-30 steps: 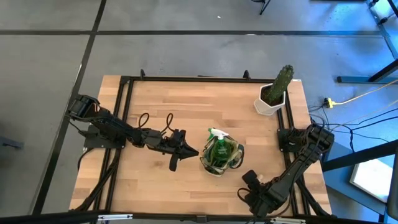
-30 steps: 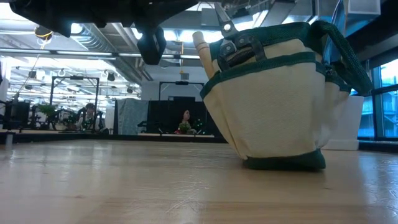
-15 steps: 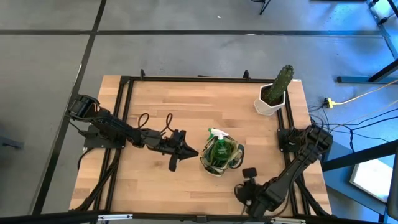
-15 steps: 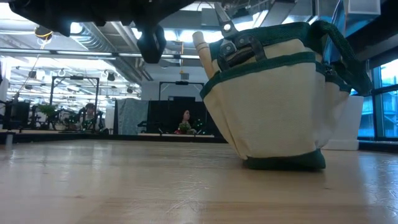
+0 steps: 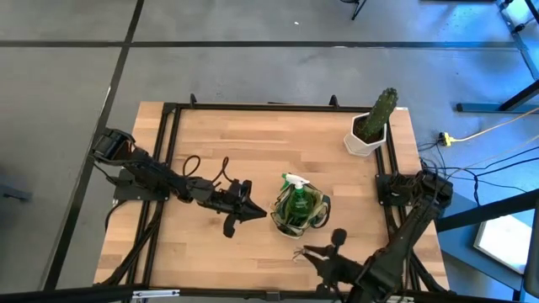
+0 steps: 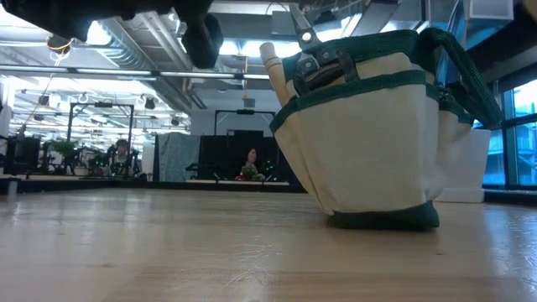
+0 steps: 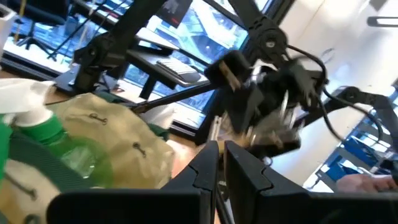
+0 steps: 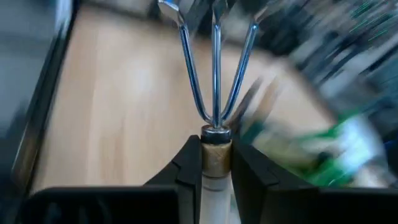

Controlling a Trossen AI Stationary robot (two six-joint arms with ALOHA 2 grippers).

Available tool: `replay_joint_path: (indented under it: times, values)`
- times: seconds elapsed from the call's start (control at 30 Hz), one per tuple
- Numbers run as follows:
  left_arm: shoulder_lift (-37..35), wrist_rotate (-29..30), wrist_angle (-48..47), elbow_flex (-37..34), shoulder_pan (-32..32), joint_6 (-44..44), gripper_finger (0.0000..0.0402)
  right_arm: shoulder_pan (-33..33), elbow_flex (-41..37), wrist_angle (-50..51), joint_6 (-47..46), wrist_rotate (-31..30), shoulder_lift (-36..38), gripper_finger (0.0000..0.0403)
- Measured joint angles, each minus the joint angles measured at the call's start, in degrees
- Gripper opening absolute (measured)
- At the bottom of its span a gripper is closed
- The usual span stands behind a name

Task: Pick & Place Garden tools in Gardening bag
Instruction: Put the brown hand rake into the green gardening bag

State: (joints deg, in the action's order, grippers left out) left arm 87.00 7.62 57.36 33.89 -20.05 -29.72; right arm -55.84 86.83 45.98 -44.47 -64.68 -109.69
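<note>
Though blurred, hand fork (image 8: 214,74) pincer-gripped (image 8: 216,163).

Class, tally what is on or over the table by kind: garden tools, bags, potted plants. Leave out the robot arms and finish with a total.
Garden tools: 4 (spray bottle, hand fork, wooden-handled tool, pruners)
Bags: 1 (gardening bag)
Potted plants: 1 (cactus)
Total: 6

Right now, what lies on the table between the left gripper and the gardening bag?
Nothing: in the high view only bare wood separates the left gripper from the gardening bag.
</note>
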Motion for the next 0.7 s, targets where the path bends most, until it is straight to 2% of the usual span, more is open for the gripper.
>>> replay_joint_path:
  times: [0.1,0.23,0.43,0.7]
  values:
    - [0.00,-0.02,1.51,0.00,-1.15,0.52,0.0020,-1.58,0.04,-3.51,-3.13,-13.61,0.04,0.0058]
    - [0.00,0.15,2.39,0.00,-2.68,1.86,0.0020,-3.67,-1.46,-3.56,-14.14,-24.63,0.13,0.0058]
    - [-0.01,0.22,5.31,0.00,-3.88,3.39,0.0020,-3.65,-7.78,-3.74,-27.27,-25.32,0.13,0.0058]
    - [-0.02,0.24,5.73,0.00,-3.20,3.98,0.0020,-0.08,-12.37,-0.71,-32.69,-25.29,0.13,0.0058]
